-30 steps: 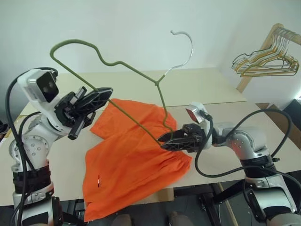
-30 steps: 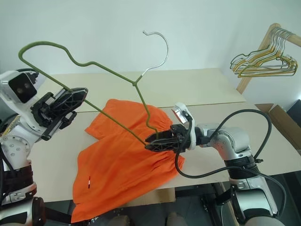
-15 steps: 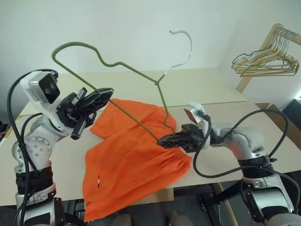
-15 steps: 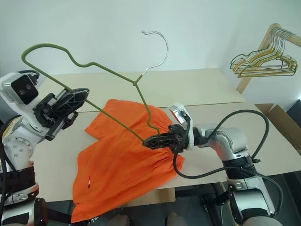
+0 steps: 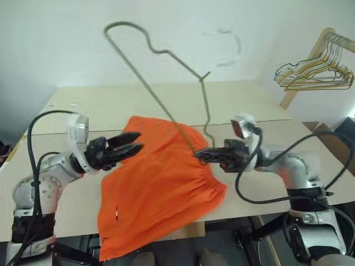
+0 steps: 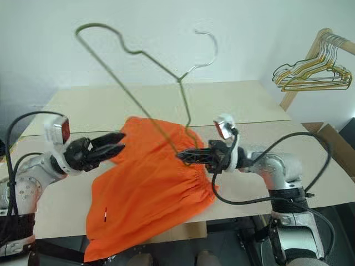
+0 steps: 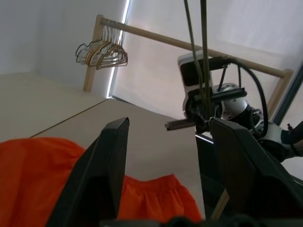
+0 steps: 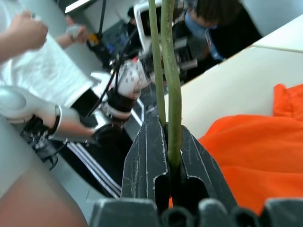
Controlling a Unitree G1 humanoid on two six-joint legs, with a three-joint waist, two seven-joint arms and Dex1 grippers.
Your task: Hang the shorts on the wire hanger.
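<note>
Right gripper [image 6: 186, 157] fingers clamp the wire hanger [image 6: 145, 107], holding it upright above the shorts [image 6: 152, 188], which lie on the tabletop [image 6: 233, 105]. Left gripper [image 6: 113, 145] fingers spread wide, empty, beside the shorts.

Pale beige table [image 5: 166, 100] with a seam across its top, plain white wall [image 5: 166, 33] behind, wooden rack [image 5: 310, 58] at right holding a bunch of gold and grey wire hangers [image 5: 316, 75], cardboard box [image 6: 338, 141] by the floor
</note>
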